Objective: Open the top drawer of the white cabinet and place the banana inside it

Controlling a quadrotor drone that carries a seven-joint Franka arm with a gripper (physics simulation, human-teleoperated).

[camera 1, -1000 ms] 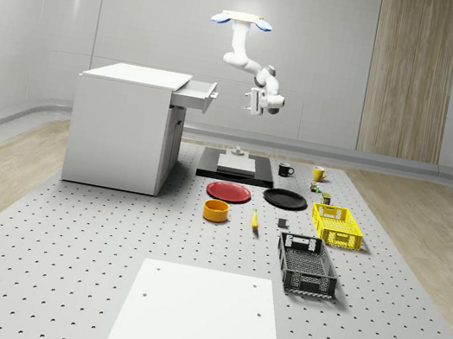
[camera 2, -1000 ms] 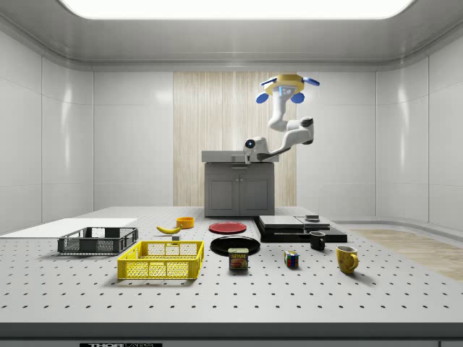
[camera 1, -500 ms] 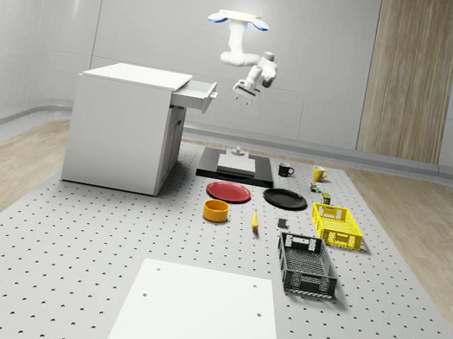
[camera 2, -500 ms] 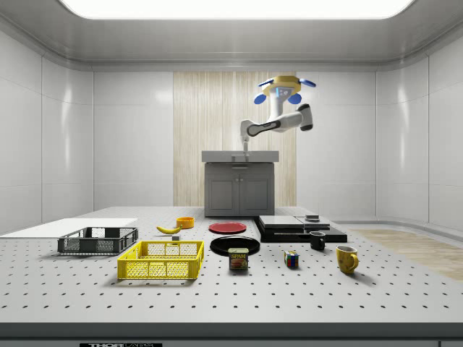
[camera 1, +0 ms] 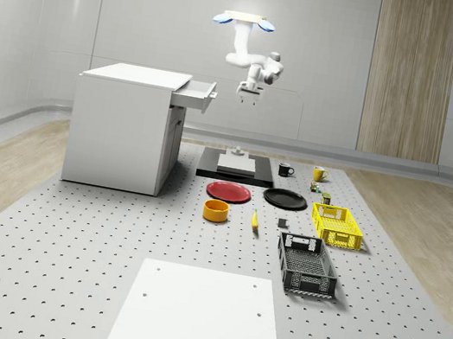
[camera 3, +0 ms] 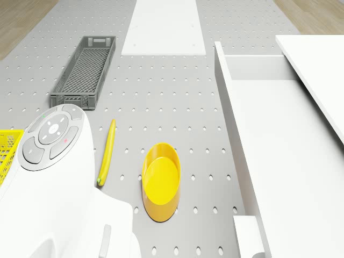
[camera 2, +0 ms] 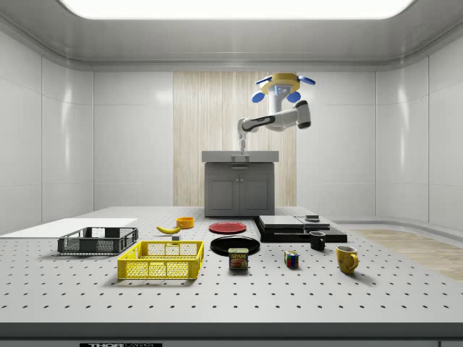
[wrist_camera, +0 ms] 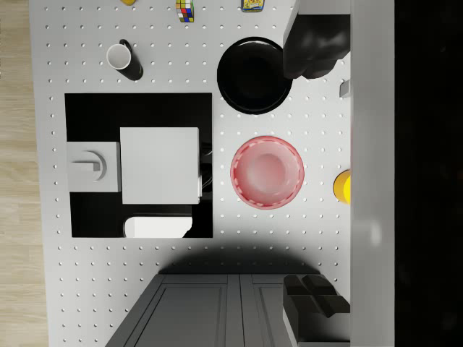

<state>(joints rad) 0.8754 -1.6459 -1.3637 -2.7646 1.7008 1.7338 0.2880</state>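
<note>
Above the pegboard floor, the drone hovers beside the white cabinet.

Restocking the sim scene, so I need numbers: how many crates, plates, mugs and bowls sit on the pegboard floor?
Crates: 2 (yellow crate, grey crate)
Plates: 2 (red plate, black plate)
Mugs: 2 (black mug, yellow mug)
Bowls: 1 (orange bowl)
Total: 7

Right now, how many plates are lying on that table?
2. A red plate lies near the cabinet's foot, and a black plate lies right beside it, toward the whole-scene view's right. The orange thing in front of the red plate is a bowl, not counted.
</note>
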